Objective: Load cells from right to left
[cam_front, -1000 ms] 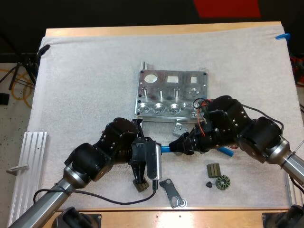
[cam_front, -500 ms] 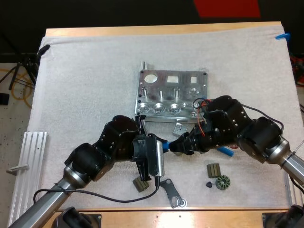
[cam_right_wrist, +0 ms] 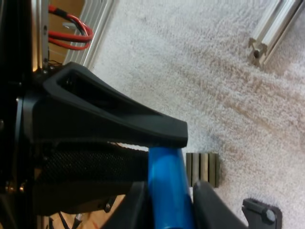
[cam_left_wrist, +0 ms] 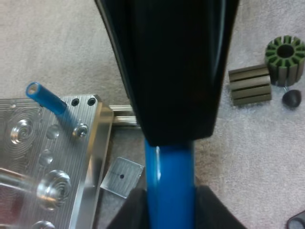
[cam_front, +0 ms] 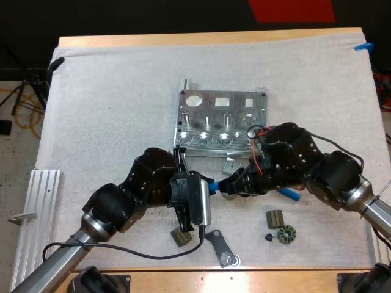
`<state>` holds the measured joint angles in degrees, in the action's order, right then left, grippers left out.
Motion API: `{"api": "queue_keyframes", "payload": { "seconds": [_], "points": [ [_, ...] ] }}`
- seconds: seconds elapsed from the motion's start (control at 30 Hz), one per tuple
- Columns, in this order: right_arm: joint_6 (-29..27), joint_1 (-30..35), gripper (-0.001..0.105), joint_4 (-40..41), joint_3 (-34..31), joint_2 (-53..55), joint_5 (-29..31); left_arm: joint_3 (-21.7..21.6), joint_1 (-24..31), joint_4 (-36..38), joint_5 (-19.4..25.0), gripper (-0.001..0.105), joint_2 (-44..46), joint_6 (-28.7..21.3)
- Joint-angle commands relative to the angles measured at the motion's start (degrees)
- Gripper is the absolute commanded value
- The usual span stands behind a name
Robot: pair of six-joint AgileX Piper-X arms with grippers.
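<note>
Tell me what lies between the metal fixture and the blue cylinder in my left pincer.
A small square metal plate lies there; the high and left wrist views show it.

Wooden table [cam_front: 201,38] under white mat [cam_front: 110,110]. Holds fixture [cam_front: 221,125] just beyond left gripper [cam_front: 208,184] and right gripper [cam_front: 225,186], plate [cam_front: 231,165] between. By right gripper's wrist: cylinder [cam_front: 290,195]; on its near side, block [cam_front: 275,218], rotor [cam_front: 286,234], knob [cam_front: 269,237]. On left gripper's near side: second block [cam_front: 179,237], bracket [cam_front: 221,247]. Well off its left: rail [cam_front: 38,213].

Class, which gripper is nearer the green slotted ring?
Right. The right gripper holds the blue cylinder at the end toward the green ring; the left gripper holds the end farther off.
</note>
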<state>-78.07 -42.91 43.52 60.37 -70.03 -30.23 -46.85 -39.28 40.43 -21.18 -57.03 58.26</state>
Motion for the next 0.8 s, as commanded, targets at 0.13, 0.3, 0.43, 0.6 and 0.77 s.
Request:
{"api": "queue_keyframes", "payload": {
  "seconds": [0.13, 0.3, 0.43, 0.6, 0.77],
  "points": [
    [-0.2, 0.0, 0.000, -1.4, 0.1, 0.2, 0.5, -0.1, -0.2, -0.5, -0.7, 0.004, 0.5, 0.6],
    [-0.2, 0.0, 0.000, -1.4, 0.1, 0.2, 0.5, -0.1, -0.2, -0.4, -0.7, 0.004, 0.5, 0.6],
    [-0.4, 0.0, 0.000, -1.4, 0.1, 0.2, 0.5, -0.1, -0.2, 0.2, -1.0, 0.006, 0.5, 0.6],
    [-0.6, 0.0, 0.000, -1.4, 0.1, 0.2, 0.5, -0.1, -0.2, 1.4, -3.7, 0.032, 0.5, 0.6],
    [-0.6, 0.0, 0.000, -1.4, 0.1, 0.2, 0.5, -0.1, -0.2, 1.7, -3.7, 0.049, 0.8, 3.0]
  ]
}}
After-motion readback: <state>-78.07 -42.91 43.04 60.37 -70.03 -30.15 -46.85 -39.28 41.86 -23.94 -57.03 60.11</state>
